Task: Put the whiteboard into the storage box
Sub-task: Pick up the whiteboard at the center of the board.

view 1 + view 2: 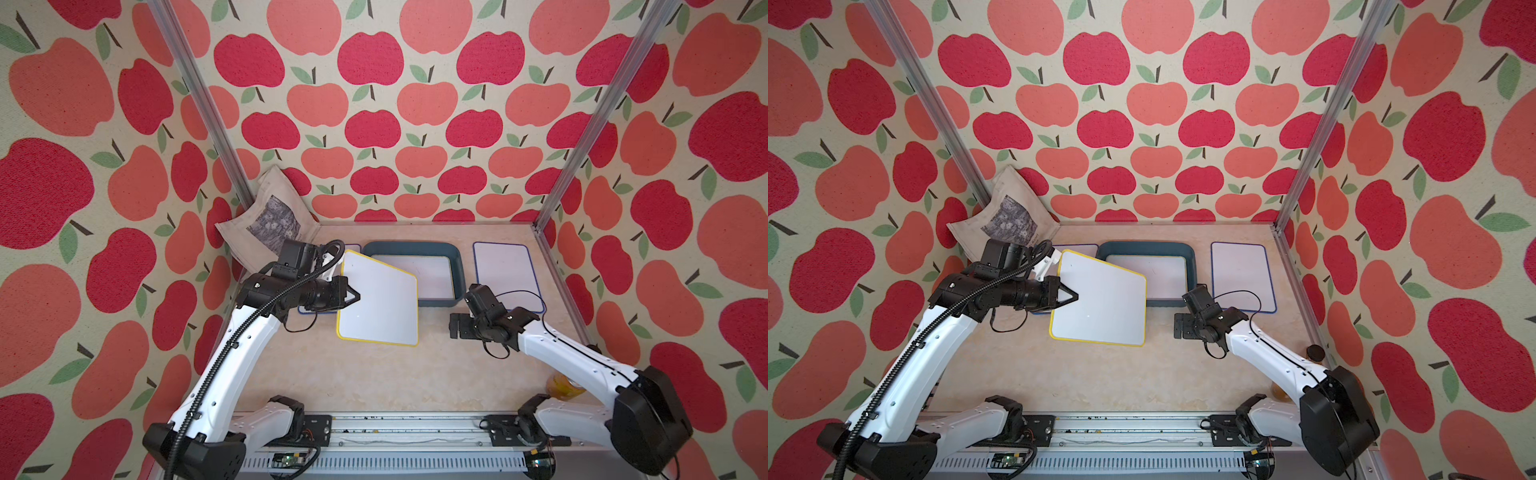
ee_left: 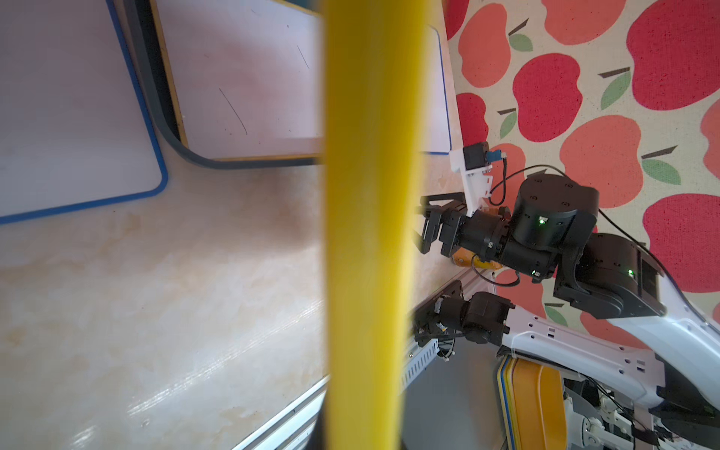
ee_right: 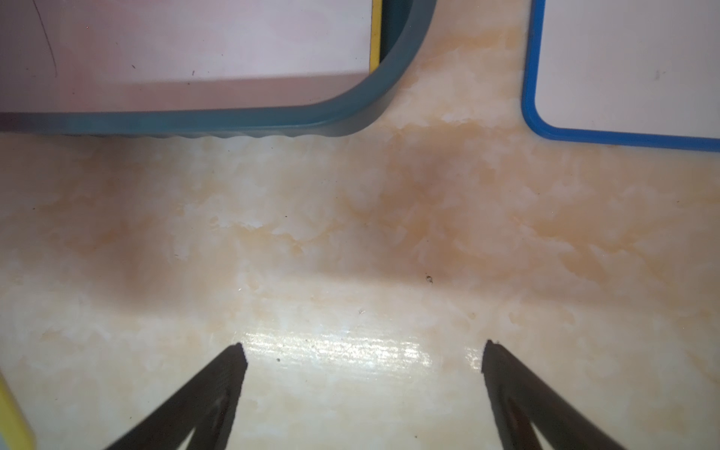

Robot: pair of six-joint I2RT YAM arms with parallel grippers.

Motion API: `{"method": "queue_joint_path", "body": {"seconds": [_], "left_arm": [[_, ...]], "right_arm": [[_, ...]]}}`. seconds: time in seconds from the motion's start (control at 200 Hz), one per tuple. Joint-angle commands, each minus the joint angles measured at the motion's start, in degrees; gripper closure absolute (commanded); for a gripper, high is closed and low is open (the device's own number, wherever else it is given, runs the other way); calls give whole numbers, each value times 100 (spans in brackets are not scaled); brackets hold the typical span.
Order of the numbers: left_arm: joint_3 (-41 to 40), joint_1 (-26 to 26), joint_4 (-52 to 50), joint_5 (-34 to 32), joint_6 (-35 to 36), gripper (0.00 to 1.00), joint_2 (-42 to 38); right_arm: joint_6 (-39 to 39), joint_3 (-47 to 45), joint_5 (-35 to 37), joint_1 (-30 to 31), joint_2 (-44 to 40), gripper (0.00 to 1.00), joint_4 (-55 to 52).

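My left gripper (image 1: 353,297) is shut on the left edge of a yellow-rimmed whiteboard (image 1: 382,303), which hangs tilted above the table. The board's far right corner reaches over the left part of the storage box (image 1: 459,266), a shallow dark teal tray at the back middle. In the left wrist view the board's yellow rim (image 2: 370,195) fills the middle and hides the jaws. Another yellow-rimmed whiteboard (image 3: 195,39) lies flat inside the storage box (image 3: 233,120). My right gripper (image 3: 362,350) stands open and empty low over bare table, in front of the box's right corner.
A blue-rimmed whiteboard (image 1: 505,270) lies flat right of the box. Another blue-rimmed board (image 2: 58,97) lies left of the box, under my left arm. A beige tote bag (image 1: 270,220) leans in the back left corner. An orange jar (image 1: 563,386) stands under my right arm.
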Motion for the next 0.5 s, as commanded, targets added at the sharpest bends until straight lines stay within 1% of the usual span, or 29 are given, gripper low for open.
{"method": "queue_joint_path", "body": {"seconds": [0.0,0.07,0.18,0.345,0.49], "left_arm": [[485,77,915,180,125,100,167],[722,122,1014,141,142,100,421],[1072,184,1218,269,132,100,850],[1643,221,1353,297,153,100,1519],[2040,223,1607,625,98,100,2158]], "right_arm": [[-163,214,174,-48,160,1,-196],[-199,285,228,-46,249,1,-282],[-250,413,329,-48,359,1,-431],[-352,493,392,-43,353,1,-488],[-520,486,391,-52,300,1,-470]]}}
